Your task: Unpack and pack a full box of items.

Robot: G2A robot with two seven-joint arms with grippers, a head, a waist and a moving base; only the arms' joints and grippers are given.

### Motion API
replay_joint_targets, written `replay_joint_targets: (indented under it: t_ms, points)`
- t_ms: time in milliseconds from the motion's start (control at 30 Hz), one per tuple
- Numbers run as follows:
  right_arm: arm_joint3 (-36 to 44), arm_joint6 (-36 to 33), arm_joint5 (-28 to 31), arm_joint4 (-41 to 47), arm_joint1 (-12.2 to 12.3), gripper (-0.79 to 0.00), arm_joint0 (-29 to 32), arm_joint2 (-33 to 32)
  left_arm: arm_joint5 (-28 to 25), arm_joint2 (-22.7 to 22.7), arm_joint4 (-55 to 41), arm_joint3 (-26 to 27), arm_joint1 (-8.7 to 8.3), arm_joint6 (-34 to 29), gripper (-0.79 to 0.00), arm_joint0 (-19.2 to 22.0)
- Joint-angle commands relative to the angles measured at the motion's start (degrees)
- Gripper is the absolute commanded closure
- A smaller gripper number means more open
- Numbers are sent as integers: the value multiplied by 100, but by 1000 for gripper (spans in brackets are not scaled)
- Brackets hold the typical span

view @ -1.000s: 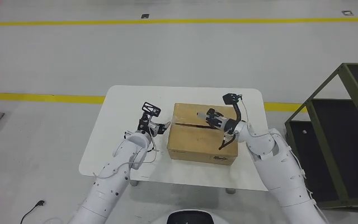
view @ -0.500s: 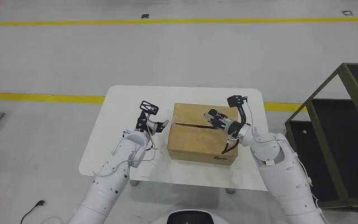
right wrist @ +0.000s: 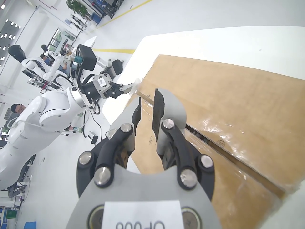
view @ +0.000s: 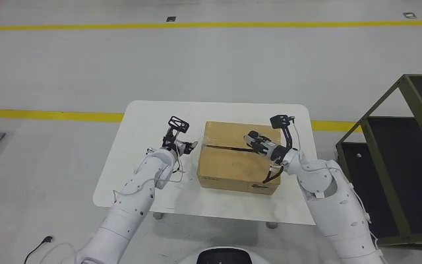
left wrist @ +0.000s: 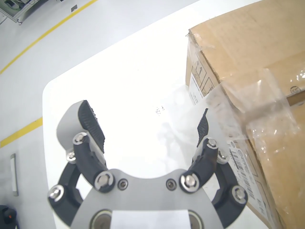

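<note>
A brown cardboard box [view: 237, 162] sits shut in the middle of the white table [view: 135, 152], with clear tape along its top seam [right wrist: 214, 141]. My left gripper [view: 188, 146] [left wrist: 147, 125] stands open beside the box's left end. A loose strip of clear tape [left wrist: 259, 101] hangs off that end and touches one of its fingers [left wrist: 203, 126]. My right gripper [view: 251, 138] [right wrist: 147, 109] hovers over the box top above the seam. Its fingers stand a narrow gap apart, and I see nothing between them. The right wrist view also shows the left gripper [right wrist: 127, 88] at the box's far end.
A dark green metal rack [view: 389, 158] stands on the floor to the right of the table. Bare table lies left of the box and behind it. Yellow lines [view: 59, 115] cross the floor.
The right wrist has drawn back slightly to the right over the box top. The left gripper has edged a little farther along the box's left end.
</note>
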State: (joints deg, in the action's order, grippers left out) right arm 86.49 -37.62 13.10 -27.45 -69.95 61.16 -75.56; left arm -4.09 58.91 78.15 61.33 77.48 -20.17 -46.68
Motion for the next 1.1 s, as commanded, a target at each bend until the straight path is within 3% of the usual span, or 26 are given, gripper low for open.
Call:
replay_joint_targets:
  t_ms: [0,167,400,600,733,900,1067]
  points:
    - [4,3,-5,5,5,-163,2,5,-10,-15,9,-64,13,-1,-785,28]
    - [-14,24,-12,25,10,-169,-31,47,46,-88,236,-228,38,70,-785,82]
    - [-30,56,-1,31,21,-175,-69,88,837,-159,1031,-552,61,256,-785,181]
    - [-24,56,-16,55,31,-185,-53,118,959,-70,1174,-718,66,260,-785,222]
    - [-4,28,-41,75,37,-197,-67,145,365,252,194,-620,72,74,-785,132]
    - [12,10,-42,95,47,-222,-75,163,-550,423,-6,-452,-14,-94,-785,-48]
    - [28,-38,-51,110,60,-212,-82,170,-530,608,-8,-200,-72,-153,-785,-201]
